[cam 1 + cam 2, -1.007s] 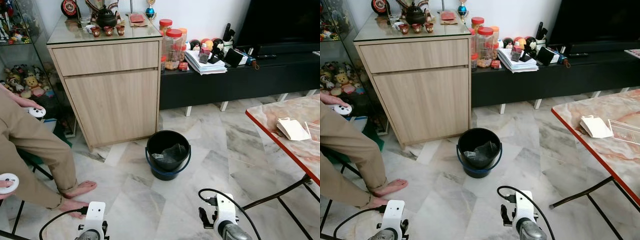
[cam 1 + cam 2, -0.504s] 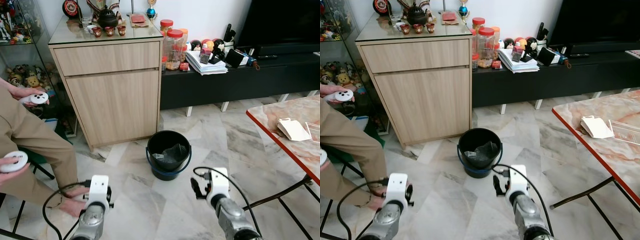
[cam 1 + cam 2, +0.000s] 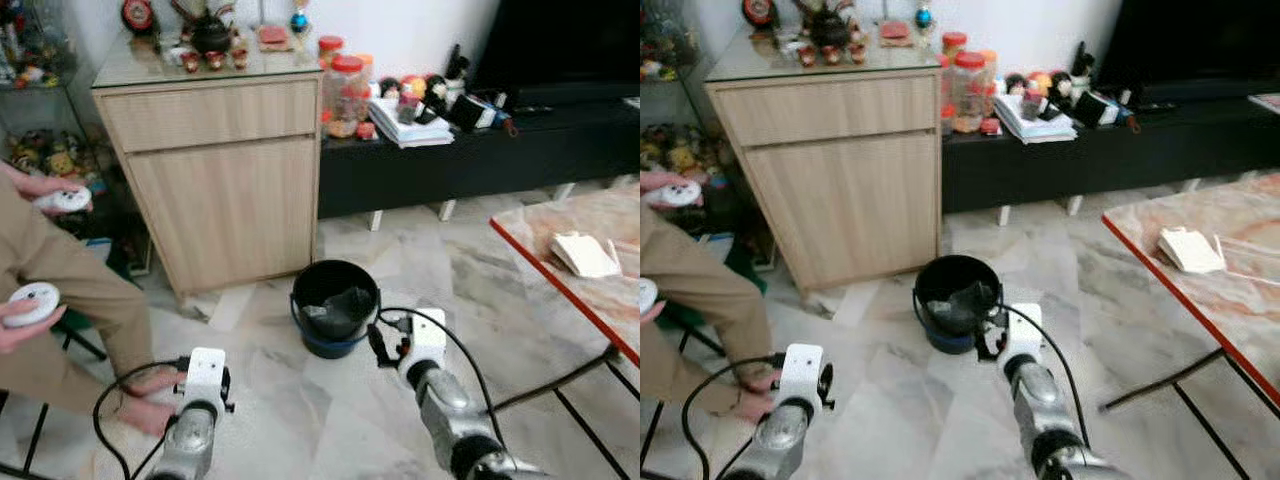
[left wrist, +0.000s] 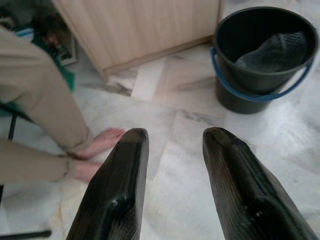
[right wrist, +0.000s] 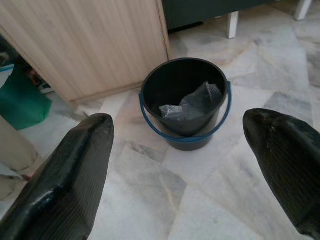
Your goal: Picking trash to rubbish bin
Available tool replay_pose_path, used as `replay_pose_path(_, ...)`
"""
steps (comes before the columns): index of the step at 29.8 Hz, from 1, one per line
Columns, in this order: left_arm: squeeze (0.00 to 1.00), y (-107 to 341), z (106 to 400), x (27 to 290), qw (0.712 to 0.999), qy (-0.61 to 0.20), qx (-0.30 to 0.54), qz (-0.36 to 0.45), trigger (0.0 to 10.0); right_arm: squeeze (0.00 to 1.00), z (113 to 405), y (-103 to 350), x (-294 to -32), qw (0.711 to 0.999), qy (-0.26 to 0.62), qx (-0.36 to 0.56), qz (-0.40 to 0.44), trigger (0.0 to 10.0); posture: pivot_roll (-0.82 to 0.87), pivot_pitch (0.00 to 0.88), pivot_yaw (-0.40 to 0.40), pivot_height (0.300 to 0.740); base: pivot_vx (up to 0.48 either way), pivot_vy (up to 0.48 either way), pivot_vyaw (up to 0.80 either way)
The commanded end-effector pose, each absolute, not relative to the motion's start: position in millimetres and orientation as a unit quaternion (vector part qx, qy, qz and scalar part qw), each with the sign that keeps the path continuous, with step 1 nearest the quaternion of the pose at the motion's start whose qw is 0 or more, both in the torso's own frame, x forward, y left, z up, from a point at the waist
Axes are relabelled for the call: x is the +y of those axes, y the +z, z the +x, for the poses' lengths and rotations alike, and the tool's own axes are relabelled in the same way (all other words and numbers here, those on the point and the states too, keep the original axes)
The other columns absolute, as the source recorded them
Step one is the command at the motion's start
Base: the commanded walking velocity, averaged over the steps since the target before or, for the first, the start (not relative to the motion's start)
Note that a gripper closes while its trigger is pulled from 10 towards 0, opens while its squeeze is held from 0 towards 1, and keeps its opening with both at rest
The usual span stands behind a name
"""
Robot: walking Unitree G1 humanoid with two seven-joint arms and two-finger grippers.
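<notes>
Round black plastic bucket with blue handle (image 3: 335, 306) on marble floor (image 3: 480, 300) before light wooden cabinet (image 3: 215, 170), crumpled grey plastic (image 5: 192, 104) inside. Right gripper (image 5: 190, 165) above it, fingers wide apart, empty. Left gripper (image 4: 172, 187) nearby, fingers apart, empty. White paper (image 3: 583, 254) on marble table (image 3: 570, 285).

Glossy marble floor (image 3: 500, 300), pale matt wood cabinet (image 3: 220, 190), black plastic bucket (image 5: 184, 102)

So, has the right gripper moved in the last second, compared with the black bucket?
Yes. The right gripper has risen and gone forward: it was well short of the black bucket, and now it is just beside the bucket's rim.
</notes>
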State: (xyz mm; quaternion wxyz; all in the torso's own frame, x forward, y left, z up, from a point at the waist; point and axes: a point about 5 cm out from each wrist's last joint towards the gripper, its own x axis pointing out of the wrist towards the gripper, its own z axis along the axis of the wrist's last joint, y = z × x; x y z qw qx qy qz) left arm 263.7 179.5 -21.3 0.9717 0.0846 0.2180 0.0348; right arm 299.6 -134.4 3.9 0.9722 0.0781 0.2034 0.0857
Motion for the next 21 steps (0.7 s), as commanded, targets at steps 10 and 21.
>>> replay_pose_path(10, 0.00, -45.3, 235.8, 189.5, 0.951, 0.036, 0.293, 0.096, 10.0, 0.00, 286.9, -11.1, -142.1, 0.964, 0.072, 0.247, 0.068, 10.0, 0.01, 0.000, -0.034, 0.740, 0.000, 0.000, -0.74)
replay_pose_path(21, 0.00, -80.7, 179.3, 205.4, 0.898, 0.059, 0.424, 0.102, 10.0, 0.00, 230.6, -57.1, -169.4, 0.929, 0.025, 0.368, 0.031, 10.0, 0.00, 0.000, -0.029, 0.740, 0.000, 0.000, -0.36)
